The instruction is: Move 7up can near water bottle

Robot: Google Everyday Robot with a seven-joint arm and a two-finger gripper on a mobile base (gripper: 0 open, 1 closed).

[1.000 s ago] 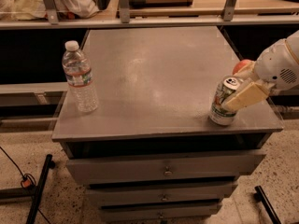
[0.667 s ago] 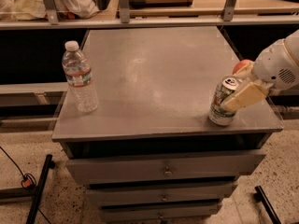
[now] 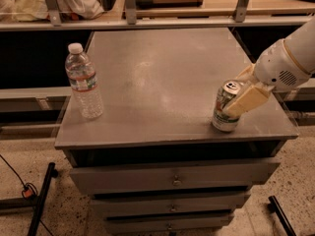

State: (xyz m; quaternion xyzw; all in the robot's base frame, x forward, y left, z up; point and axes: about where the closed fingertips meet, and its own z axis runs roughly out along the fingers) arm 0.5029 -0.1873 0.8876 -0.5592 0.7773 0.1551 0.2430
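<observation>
The 7up can [image 3: 222, 118] stands at the front right of the grey table top [image 3: 162, 68], leaning a little to the right. My gripper [image 3: 233, 96] reaches in from the right and is shut on the can, with one cream finger [image 3: 248, 100] across its front and the other behind it. The can's base is on or just above the table top; I cannot tell which. The water bottle [image 3: 84, 82] stands upright near the table's front left corner, far to the left of the can.
The table is a drawer cabinet with several drawers [image 3: 172, 178] below. A shelf rail [image 3: 162, 21] with clutter runs along the back. A black stand leg [image 3: 42, 195] and a cable lie on the floor at left, and another leg [image 3: 281, 216] at right.
The can and my gripper have shifted slightly to the left. The bottle has not moved.
</observation>
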